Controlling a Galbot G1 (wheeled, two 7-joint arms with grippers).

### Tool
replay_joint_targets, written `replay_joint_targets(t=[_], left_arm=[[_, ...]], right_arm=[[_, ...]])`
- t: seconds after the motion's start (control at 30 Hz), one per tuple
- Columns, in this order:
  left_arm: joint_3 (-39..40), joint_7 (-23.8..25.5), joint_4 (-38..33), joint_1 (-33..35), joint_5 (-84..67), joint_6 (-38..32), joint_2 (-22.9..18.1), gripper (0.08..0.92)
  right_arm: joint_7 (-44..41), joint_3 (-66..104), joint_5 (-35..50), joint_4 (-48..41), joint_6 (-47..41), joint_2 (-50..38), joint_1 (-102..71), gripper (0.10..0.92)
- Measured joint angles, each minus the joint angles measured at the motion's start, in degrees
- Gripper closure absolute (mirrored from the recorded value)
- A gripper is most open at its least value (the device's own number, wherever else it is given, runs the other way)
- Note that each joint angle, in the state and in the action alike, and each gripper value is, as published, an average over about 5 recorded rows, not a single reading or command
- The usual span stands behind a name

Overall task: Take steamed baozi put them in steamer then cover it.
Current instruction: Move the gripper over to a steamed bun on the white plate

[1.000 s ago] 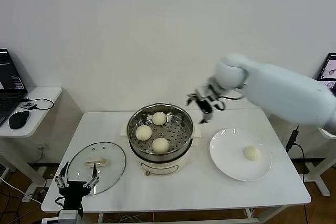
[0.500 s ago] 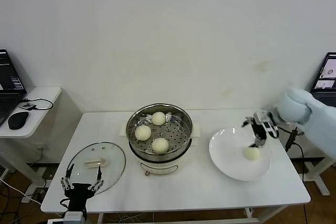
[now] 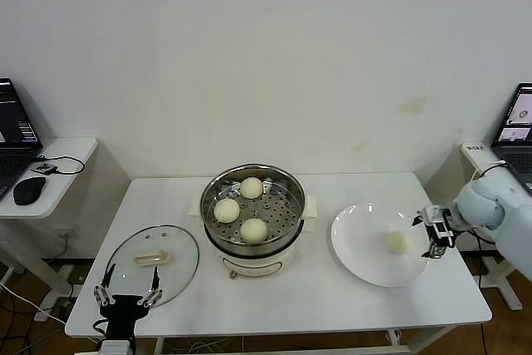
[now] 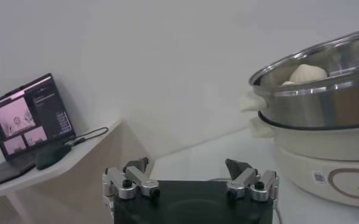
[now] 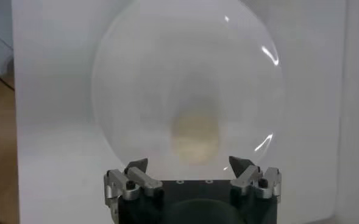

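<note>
Baozi sit in two places on my big white surface [image 3: 316, 297]. I see the shiny steamer [image 3: 253, 207] in the middle with three steamed baozi [image 3: 253, 229] on its holey tray. Its glass lid [image 3: 155, 262] lies flat to the left. The white plate [image 3: 357, 255] on the right holds one last bun [image 3: 397, 241]. My right pincer [image 3: 434, 234] hangs at the plate's right edge, just beside that bun, fingers wide apart and empty. My left pincer [image 3: 126, 295] waits near the lid, fingers apart too.
</note>
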Motion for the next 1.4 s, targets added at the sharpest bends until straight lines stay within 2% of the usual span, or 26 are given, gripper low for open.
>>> replay_joint_targets(t=[0.6,0.97,1.4], left_arm=[[-0.5,0.0,0.9,-0.5,0.1,0.0,-0.2,0.177],[-0.6,0.1,1.3,-0.6,-0.2,0.1,-0.2,0.177],[-0.5,0.1,0.9,-0.4,-0.2,0.1,-0.3,0.177]], right_arm=[[1.7,1.2,-3.8,-9.0,0.3,8.7,-0.1,0.208],[0.7,0.7,-5.6,-11.1,-0.8,10.3,0.5,0.327],[-0.6,0.7,-6.2,-11.5,-0.9,10.9,0.4,0.410]])
